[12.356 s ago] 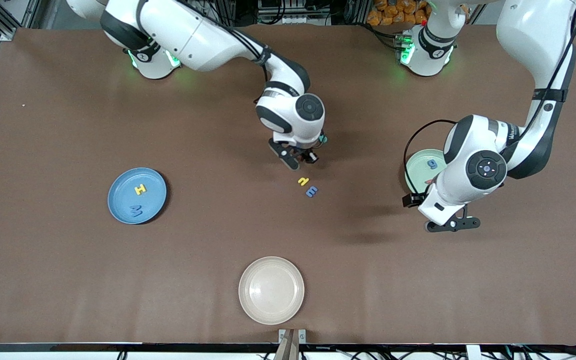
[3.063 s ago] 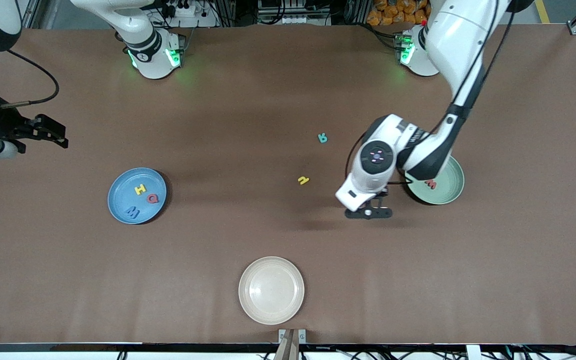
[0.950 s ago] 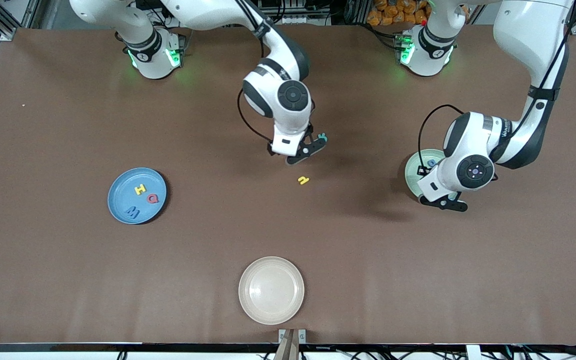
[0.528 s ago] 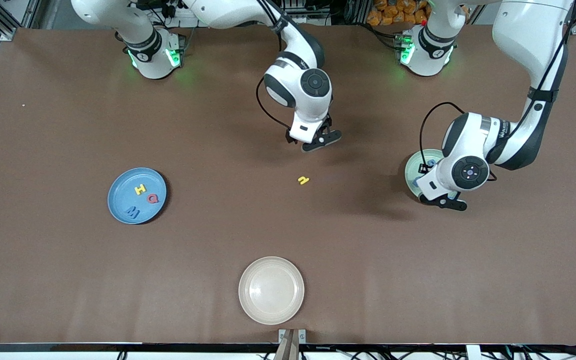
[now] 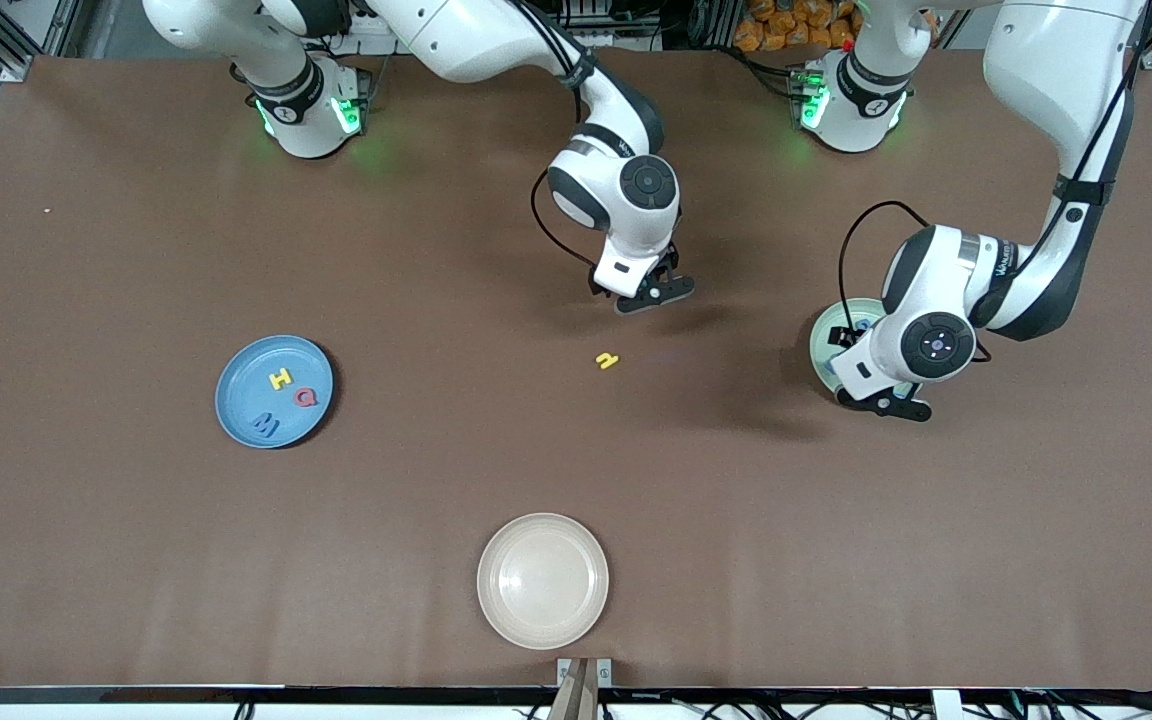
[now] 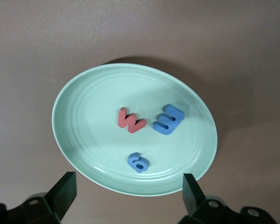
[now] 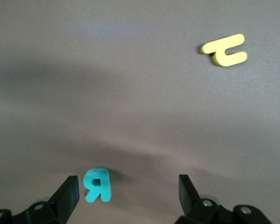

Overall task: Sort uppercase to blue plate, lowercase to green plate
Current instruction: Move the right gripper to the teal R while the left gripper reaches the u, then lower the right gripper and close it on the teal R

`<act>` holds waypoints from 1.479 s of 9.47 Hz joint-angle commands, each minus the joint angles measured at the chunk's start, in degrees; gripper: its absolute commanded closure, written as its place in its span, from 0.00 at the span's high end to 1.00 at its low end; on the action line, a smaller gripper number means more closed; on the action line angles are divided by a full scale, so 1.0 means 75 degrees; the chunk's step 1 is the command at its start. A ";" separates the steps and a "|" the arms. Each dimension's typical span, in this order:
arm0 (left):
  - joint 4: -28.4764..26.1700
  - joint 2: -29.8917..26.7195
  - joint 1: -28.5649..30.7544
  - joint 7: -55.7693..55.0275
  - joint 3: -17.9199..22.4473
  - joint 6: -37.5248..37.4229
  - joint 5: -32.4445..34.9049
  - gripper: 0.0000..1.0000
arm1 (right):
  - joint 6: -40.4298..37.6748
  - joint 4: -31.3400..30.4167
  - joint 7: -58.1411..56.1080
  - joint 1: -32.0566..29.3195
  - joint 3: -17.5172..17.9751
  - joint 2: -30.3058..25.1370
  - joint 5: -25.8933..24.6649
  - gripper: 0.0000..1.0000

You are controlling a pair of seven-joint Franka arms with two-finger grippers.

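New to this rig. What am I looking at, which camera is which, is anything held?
Two white robot arms sort foam letters onto plates. The wide picture looks down from across the table; the other two come from wrist cameras.

The left hand, open, is over the green plate, which holds a red w, blue m and blue g.

The right hand, open, is over the teal R; the yellow letter lies loose.

The blue plate holds H, Q, M; the cream plate is unused. Nothing is held.
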 commanded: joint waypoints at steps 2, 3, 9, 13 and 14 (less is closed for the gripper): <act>0.0066 -0.0031 -0.0011 -0.0001 -0.0054 -0.0107 0.0123 1.00 | -0.0049 0.0322 0.0403 0.0232 -0.0056 0.0302 0.0116 0.91; 0.0077 -0.0031 -0.0022 -0.0001 -0.0054 -0.0107 0.0100 1.00 | -0.0049 0.0323 0.0450 0.0302 -0.0056 0.0326 0.0105 0.90; 0.0077 -0.0031 -0.0034 -0.0025 -0.0066 -0.0095 0.0088 1.00 | 0.0068 0.0323 0.0696 0.0478 -0.0091 0.0408 -0.0048 0.67; 0.0089 0.0016 -0.0046 -0.0025 -0.0066 -0.0072 0.0088 1.00 | 0.0291 0.0311 0.0755 0.0479 -0.0091 0.0490 -0.0095 0.42; 0.0089 0.0016 -0.0046 -0.0036 -0.0066 -0.0060 0.0088 1.00 | 0.0268 0.0311 0.0755 0.0479 -0.0091 0.0478 -0.0118 0.20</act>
